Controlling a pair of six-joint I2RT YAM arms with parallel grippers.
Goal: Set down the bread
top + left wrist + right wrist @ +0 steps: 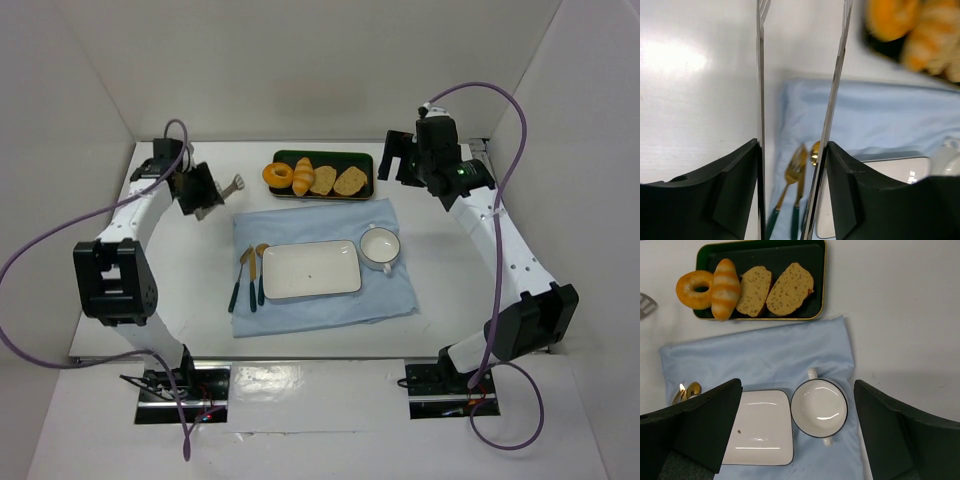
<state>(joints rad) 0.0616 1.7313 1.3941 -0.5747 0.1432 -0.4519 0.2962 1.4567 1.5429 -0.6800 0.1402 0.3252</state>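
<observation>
A pair of metal tongs point(832, 100) is being gripped by the left gripper point(792, 150). In the left wrist view, the two thin blades are being pressed against the inner faces of the black fingers, and they are spreading apart toward their tips with nothing caught between them. From above, this gripper point(205, 190) is being held over bare table point(180, 260), just off the far left corner of the light blue cloth point(320, 225), and the tong tips point(232, 184) are being pointed toward the dark green tray point(330, 157). The right gripper point(797, 385) is being held wide apart and empty, high up near the far right corner of the cloth, with the white handled bowl point(819, 407) and the white rectangular plate point(762, 427) being seen between its fingers. The bread point(725, 288) is lying in the tray point(790, 252), at its left end. It is touching the orange doughnut point(695, 288) on one side and is just beside the two tan bread slices point(754, 290) on the other. The tong tips are well short of the bread point(304, 175). Gold cutlery with green handles point(248, 280) is lying on the cloth to the left of the plate.
</observation>
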